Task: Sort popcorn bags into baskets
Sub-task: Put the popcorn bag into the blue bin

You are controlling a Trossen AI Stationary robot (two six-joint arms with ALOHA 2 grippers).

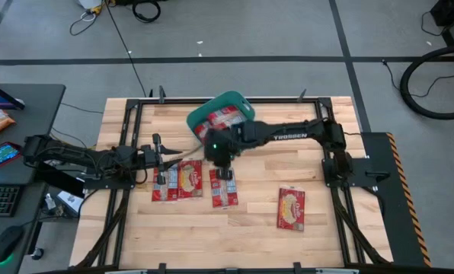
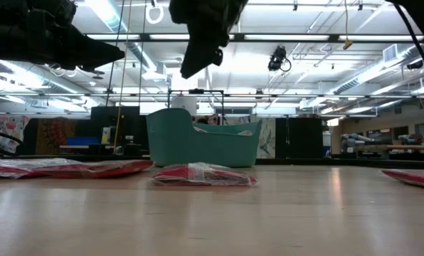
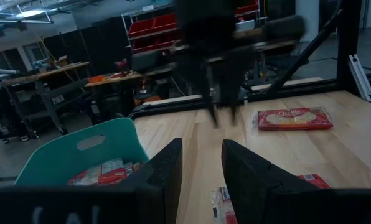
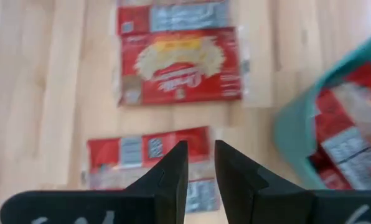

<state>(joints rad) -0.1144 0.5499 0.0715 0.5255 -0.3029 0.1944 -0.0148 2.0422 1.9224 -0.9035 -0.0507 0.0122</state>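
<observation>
Red popcorn bags lie flat on the wooden table: two side by side (image 1: 177,182), one (image 1: 224,188) in the middle, one (image 1: 291,208) further right. More bags lie in the teal basket (image 1: 219,114) at the far middle. My right gripper (image 1: 225,169) hangs open in the air above the middle bag (image 4: 148,152), near the basket's front. My left gripper (image 1: 174,156) is open and empty, raised above the two left bags and pointing toward the right arm. In the low view both grippers (image 2: 201,50) (image 2: 98,53) are well off the table.
The basket (image 2: 198,146) stands at the far middle, close to the right arm's wrist. A table frame rail runs along the far edge. Bare wood shows along the near edge and between the middle bag and the right bag (image 2: 415,178).
</observation>
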